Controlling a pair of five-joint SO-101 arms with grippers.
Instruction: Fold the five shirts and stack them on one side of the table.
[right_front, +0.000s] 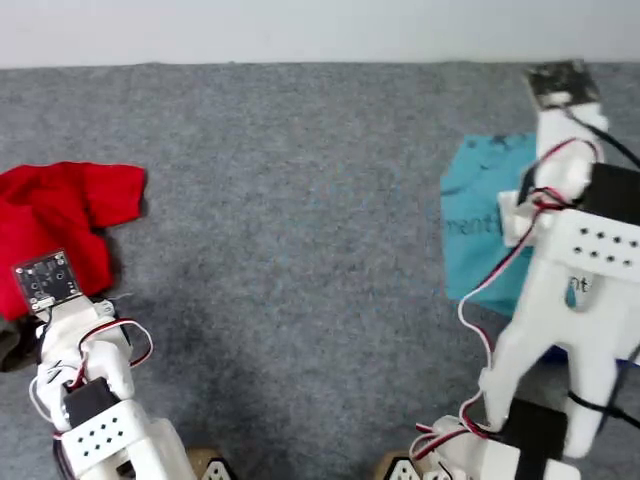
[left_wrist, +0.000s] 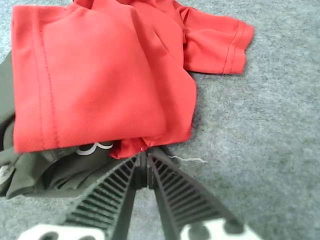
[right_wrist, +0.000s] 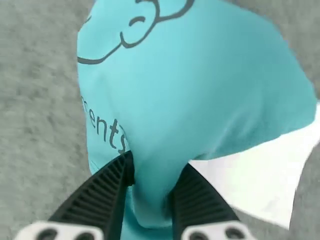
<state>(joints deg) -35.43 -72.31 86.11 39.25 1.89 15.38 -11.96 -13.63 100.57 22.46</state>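
High view: the crumpled red short-sleeved cloth shirt lay at the left edge of the grey felt-covered table, and the turquoise printed cloth shirt was held up by the right gripper at the right, partly under the right arm.

In the left wrist view the left gripper had its jaws pressed together, tips touching the near hem of the red shirt. Whether any cloth was pinched between them could not be told. A dark olive cloth garment lay under the red one, on its left.

In the right wrist view the right gripper was clamped on a raised fold of the turquoise shirt, with a white cloth garment showing beneath it.

Both shirts looked light, thin and limp. They would probably sag and drape from any single pinch rather than keep a shape, and drag against the felt. The layered garments might come up together if the jaws bit too deep. A hem, a sleeve cuff or a shoulder seam seemed the best hold, since the doubled stitching there gives a thicker edge. The red shirt's free sleeve at its far right looked the easiest to reach.
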